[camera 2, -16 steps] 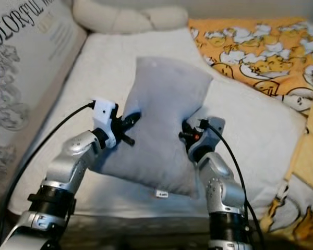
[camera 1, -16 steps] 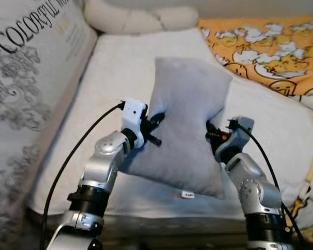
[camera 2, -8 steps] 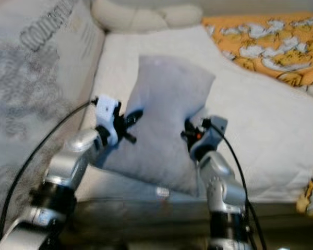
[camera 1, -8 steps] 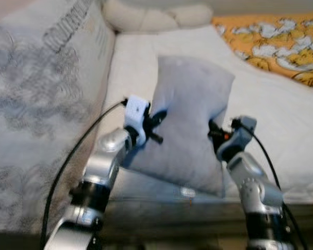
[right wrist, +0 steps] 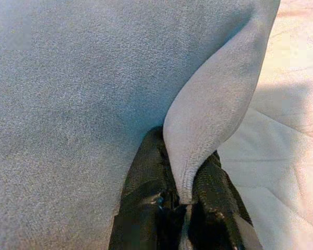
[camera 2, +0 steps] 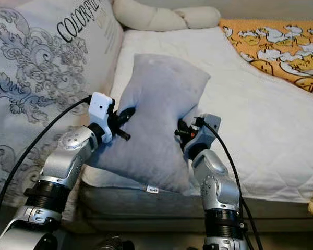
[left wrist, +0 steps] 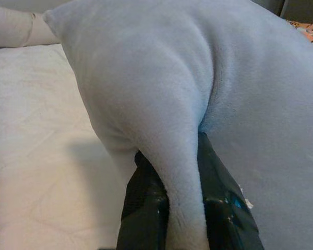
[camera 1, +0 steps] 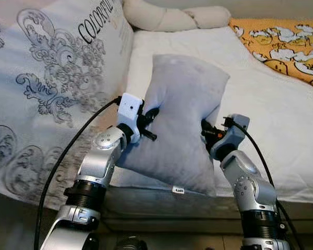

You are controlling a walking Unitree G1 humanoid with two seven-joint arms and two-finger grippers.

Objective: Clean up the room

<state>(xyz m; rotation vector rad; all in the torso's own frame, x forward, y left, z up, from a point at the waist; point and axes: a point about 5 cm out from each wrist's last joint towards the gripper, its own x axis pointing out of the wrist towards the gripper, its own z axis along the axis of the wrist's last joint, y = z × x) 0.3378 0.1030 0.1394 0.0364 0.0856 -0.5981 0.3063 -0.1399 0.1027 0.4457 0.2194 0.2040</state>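
White bed (camera 1: 281, 120) with cream bolster (camera 1: 172, 18), orange duck-print blanket (camera 1: 287, 44).

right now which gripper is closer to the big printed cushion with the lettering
Left. The left gripper pinches the grey pillow right beside the printed cushion; the right gripper holds the pillow's far edge.

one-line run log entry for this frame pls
phase: carrying | object: grey pillow held up over white mattress | left gripper: shut on pillow fold | right gripper: shut on pillow fold | left of mattress: patterned bedding
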